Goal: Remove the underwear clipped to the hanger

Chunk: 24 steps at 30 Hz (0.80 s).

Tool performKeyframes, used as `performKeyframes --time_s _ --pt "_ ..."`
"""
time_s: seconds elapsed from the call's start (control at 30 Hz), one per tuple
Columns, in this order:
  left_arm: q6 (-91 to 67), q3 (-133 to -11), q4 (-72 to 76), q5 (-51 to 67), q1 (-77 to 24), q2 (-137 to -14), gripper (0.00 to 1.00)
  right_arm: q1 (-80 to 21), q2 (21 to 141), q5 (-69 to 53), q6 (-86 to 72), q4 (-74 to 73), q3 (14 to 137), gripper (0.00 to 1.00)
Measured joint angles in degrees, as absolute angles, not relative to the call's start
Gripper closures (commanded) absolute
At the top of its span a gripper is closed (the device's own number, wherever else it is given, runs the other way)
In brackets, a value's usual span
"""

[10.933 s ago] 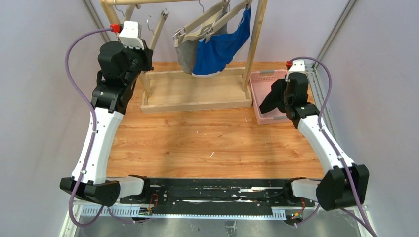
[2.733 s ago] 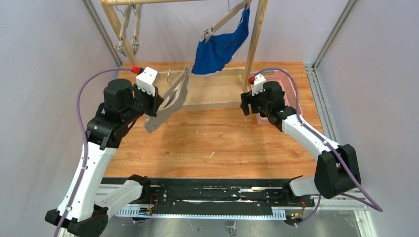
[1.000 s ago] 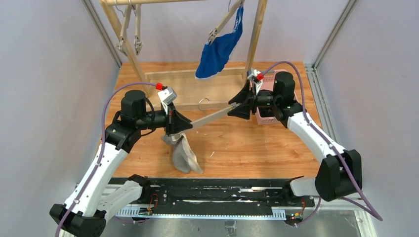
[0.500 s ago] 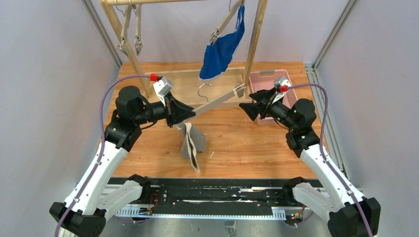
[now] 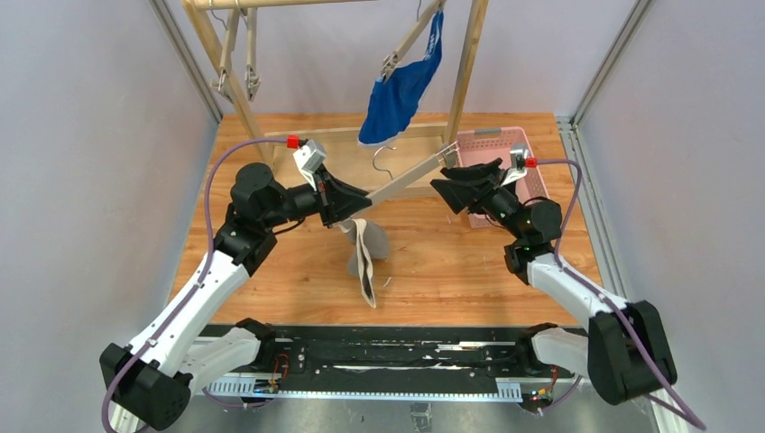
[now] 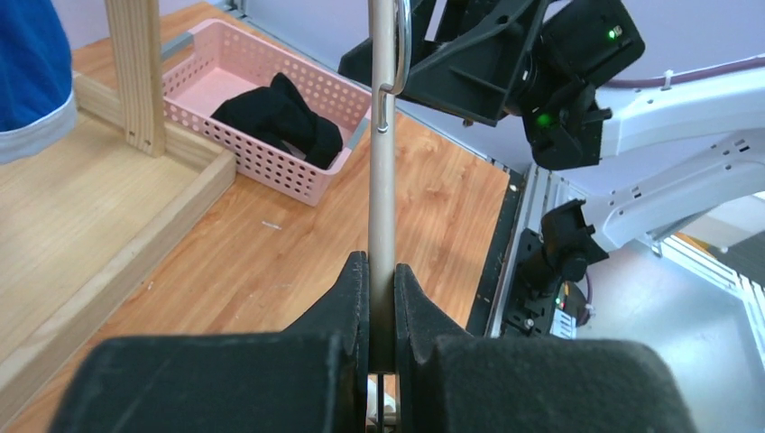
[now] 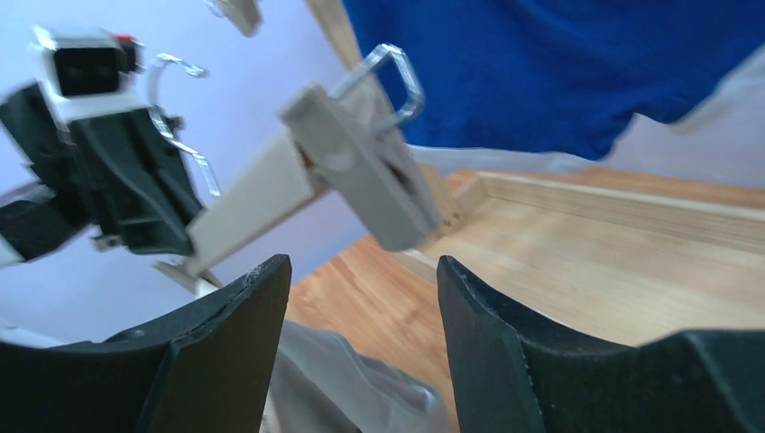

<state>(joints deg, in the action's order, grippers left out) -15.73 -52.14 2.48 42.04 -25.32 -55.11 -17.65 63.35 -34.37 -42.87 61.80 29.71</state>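
**Risk: hanger twists if you yank the grey pair**

Left gripper [image 6: 381, 293] is clenched on the hanger [image 5: 408, 179] bar. Right gripper [image 7: 359, 266] is released, facing the bare end clip [image 7: 361, 171]. Grey briefs [image 5: 365, 260] dangle from the other end, whose clip is hidden. Pull before it's pinched and the hanger could rotate in your grip.

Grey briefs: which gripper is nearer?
Left. The left gripper clamps the hanger right where the grey briefs dangle; the right gripper sits open at the hanger's far clip end, away from them.
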Motion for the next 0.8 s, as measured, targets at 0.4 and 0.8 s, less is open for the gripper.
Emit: performKeyframes --time_s 0.4,0.8 --pt "-22.7 -48.3 15.6 38.9 -25.4 -56.1 1.0 -19.4 76.1 -39.6 -55.4 82.9 34.9 0.37" --pt "-31.0 -47.2 25.9 38.9 -26.4 -60.4 1.0 -22.2 80.6 -40.1 -55.6 85.5 42.7 0.38"
